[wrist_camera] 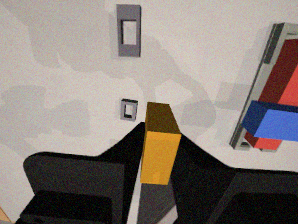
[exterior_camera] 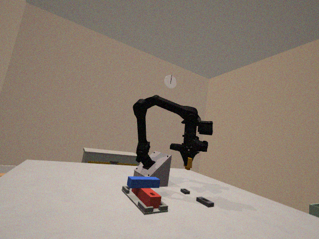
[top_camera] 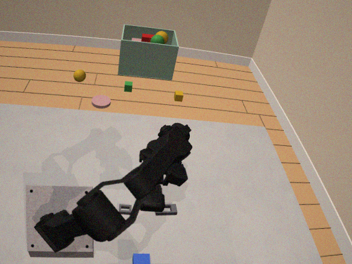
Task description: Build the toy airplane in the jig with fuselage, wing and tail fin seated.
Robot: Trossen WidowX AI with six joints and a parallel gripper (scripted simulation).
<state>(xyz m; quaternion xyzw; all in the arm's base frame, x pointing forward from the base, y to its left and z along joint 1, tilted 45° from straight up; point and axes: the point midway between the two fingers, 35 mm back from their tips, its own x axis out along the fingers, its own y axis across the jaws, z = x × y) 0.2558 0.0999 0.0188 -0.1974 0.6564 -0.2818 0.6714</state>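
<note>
My gripper (exterior_camera: pixel 187 159) (wrist_camera: pixel 155 128) is shut on the orange tail fin (exterior_camera: pixel 189 162) (wrist_camera: pixel 161 159), held upright well above the table; the arm hides both in the top view. In the exterior view, the red fuselage (exterior_camera: pixel 145 195) (wrist_camera: pixel 281 75) lies in the grey cradle (exterior_camera: pixel 145 208) (wrist_camera: pixel 271 52). The blue wing (top_camera: pixel 141 258) (exterior_camera: pixel 143 182) (wrist_camera: pixel 277 122) lies across the fuselage's far part; its tab is hidden. An empty socket shows on top near the fuselage's near end. The fin is to the cradle's right in the exterior view, apart from it.
A small dark holder (exterior_camera: pixel 186 192) (wrist_camera: pixel 129 118) and a larger one (top_camera: pixel 173 208) (wrist_camera: pixel 129 51), both empty, stand on the table between arm and cradle. The sloped grey arm base (top_camera: pixel 60 193) (exterior_camera: pixel 163 178) is behind the cradle. A green bin (top_camera: pixel 147 60) and loose toys are on the floor.
</note>
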